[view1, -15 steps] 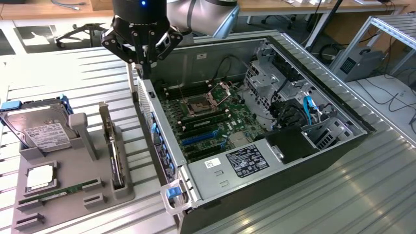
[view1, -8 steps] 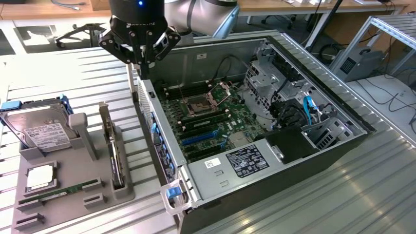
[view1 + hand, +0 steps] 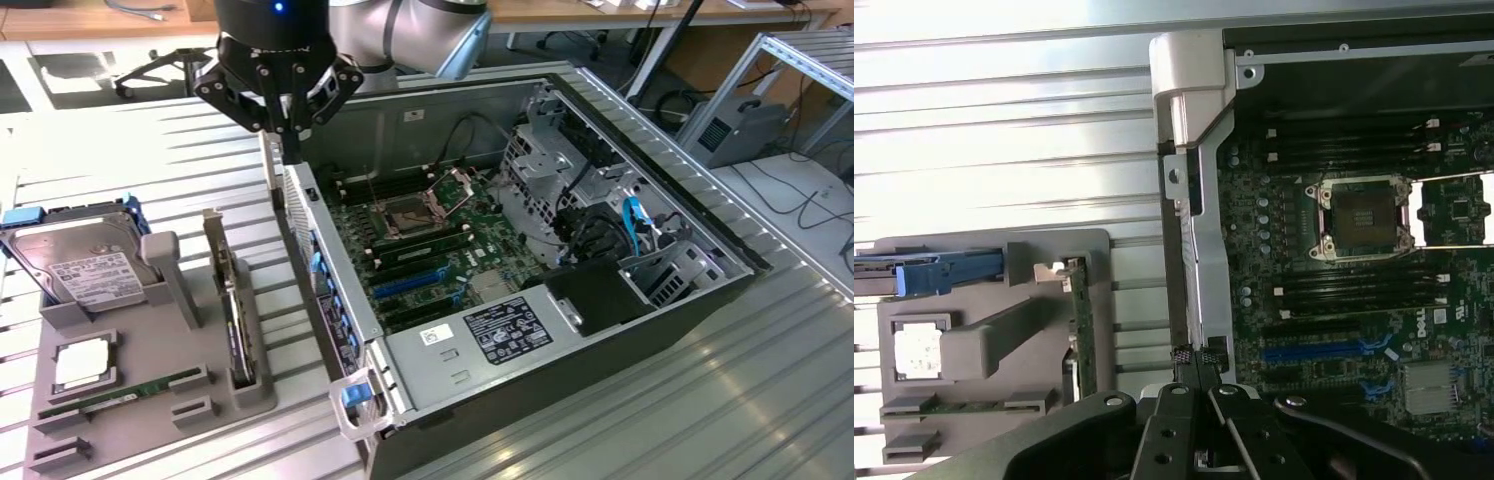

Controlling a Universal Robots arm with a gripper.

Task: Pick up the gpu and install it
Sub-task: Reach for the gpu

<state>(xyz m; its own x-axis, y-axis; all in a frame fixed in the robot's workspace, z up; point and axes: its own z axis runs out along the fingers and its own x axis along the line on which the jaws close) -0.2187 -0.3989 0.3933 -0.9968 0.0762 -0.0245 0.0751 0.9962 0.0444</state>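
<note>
The gpu stands on its edge in a slot of the grey holder tray, its silver bracket at the far end. In the wrist view the gpu shows edge-on beside the case. My gripper hangs above the rear wall of the open computer case, up and to the exterior view's right of the card. Its fingers are shut together with nothing between them. The wrist view has the gripper over the case's wall strip.
On the tray also sit a silver hard drive, a processor chip and a green memory stick. Inside the case lies the motherboard with blue slots and an open processor socket. The table is ribbed metal.
</note>
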